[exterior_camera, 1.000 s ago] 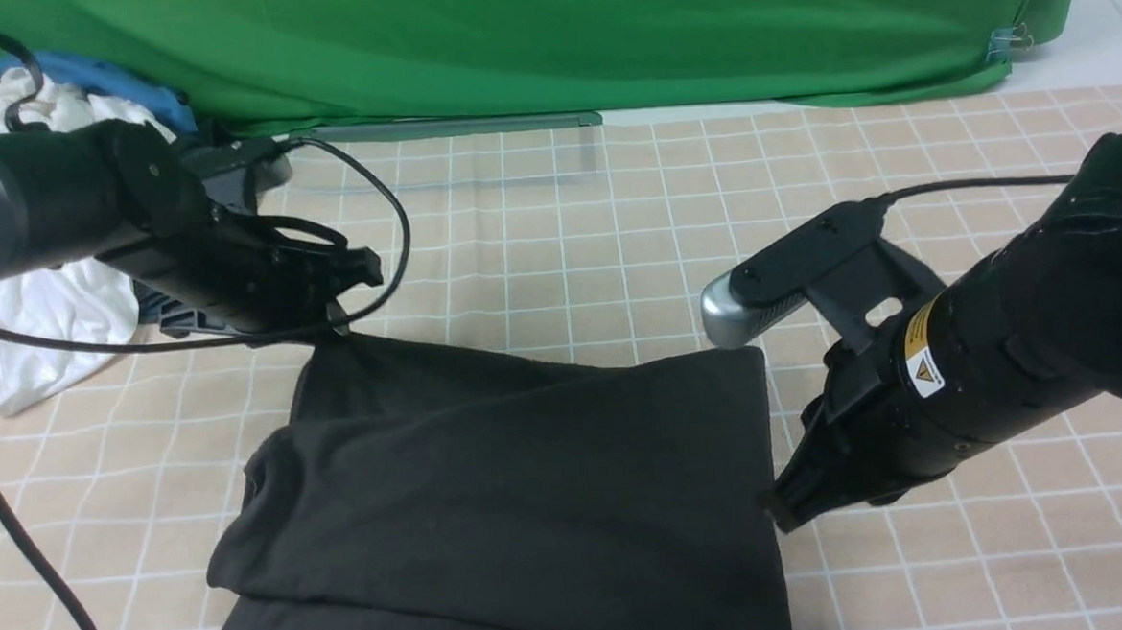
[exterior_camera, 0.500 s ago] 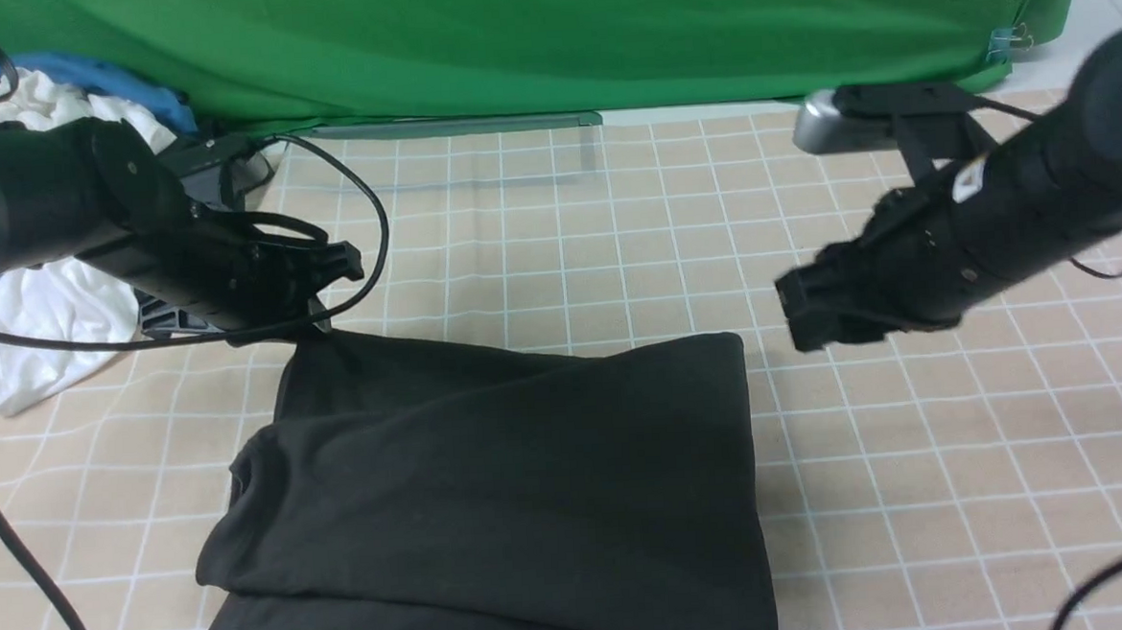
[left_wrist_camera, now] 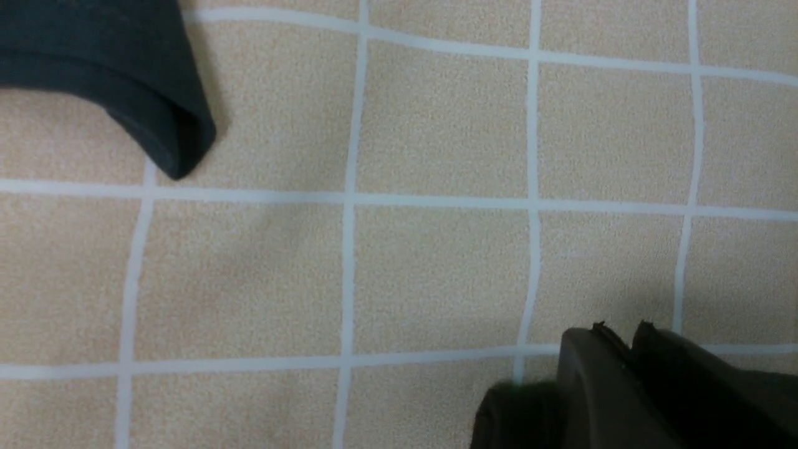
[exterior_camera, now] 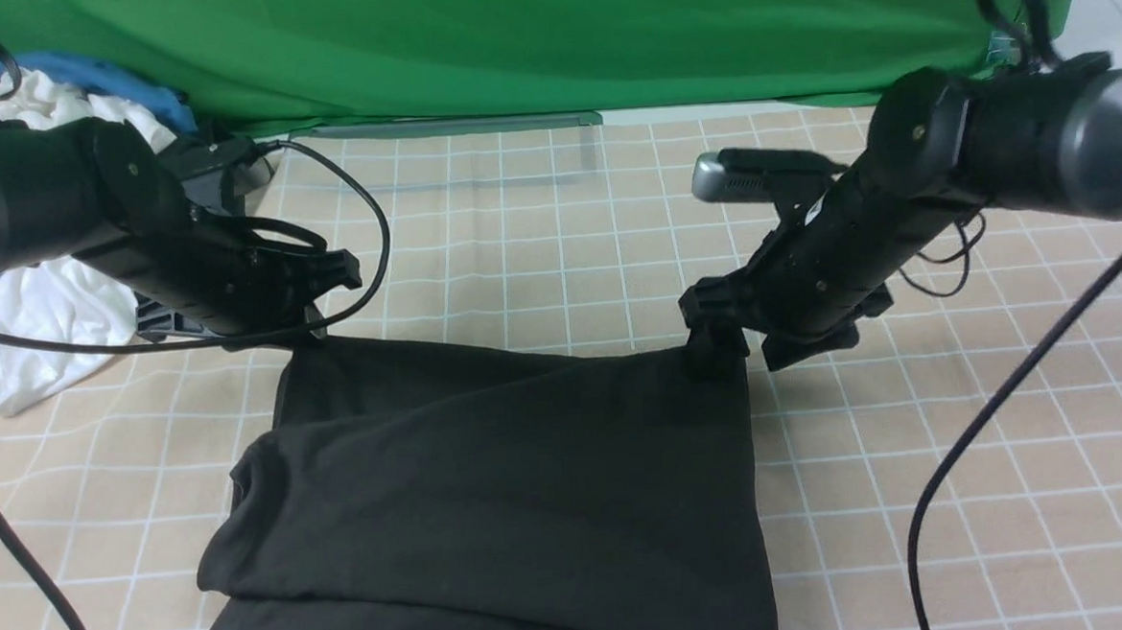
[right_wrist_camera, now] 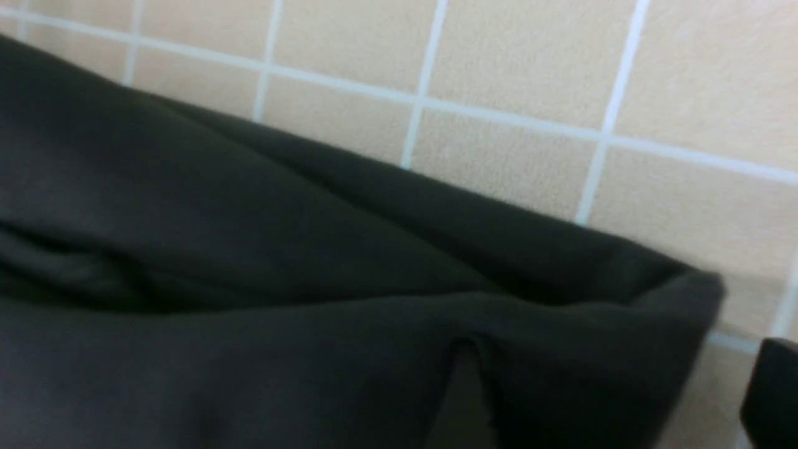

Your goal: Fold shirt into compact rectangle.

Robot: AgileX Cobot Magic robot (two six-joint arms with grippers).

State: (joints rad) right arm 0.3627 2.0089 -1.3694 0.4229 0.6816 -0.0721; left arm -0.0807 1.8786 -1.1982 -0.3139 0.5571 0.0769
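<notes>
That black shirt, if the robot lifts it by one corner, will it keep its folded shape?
Probably not. The shirt lies in soft, rounded folds, so it looks floppy and would likely droop and unfold. Its layers look loosely stacked, so they may slide apart.

Checked table, green backdrop

A beige tablecloth with a white grid is covering the work surface and lying slightly wrinkled. A green fabric backdrop is hanging across the far side, its hem resting on the table edge; a metal binder clip is pinching its right corner, beside a pale floor.
</notes>
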